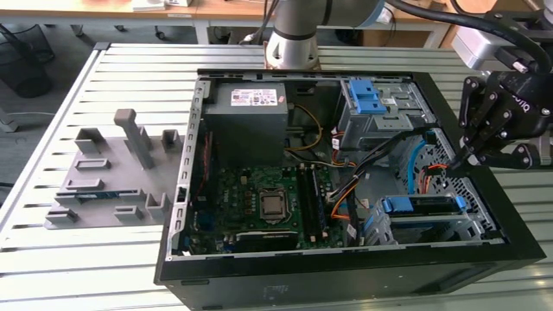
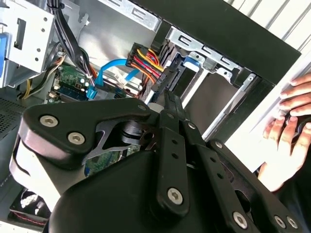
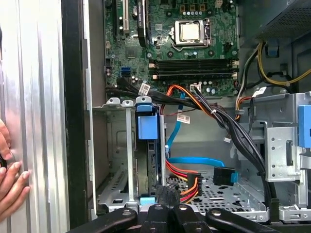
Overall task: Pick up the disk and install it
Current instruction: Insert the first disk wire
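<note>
Exterior view is showing the disk (image 1: pixel 419 206) already sitting in the drive cage (image 1: pixel 480 221) at the near corner of the open computer case (image 1: pixel 346 275) on the counter (image 1: pixel 112 259), so the picking up looks done. The gripper (image 1: pixel 465 161) is hovering just above that cage, fingers pressed together and pinching nothing. In the first wrist view the disk (image 3: pixel 147 145) is standing upright in its slot. Whether it is fully seated, or cabled, I cannot tell.
</note>
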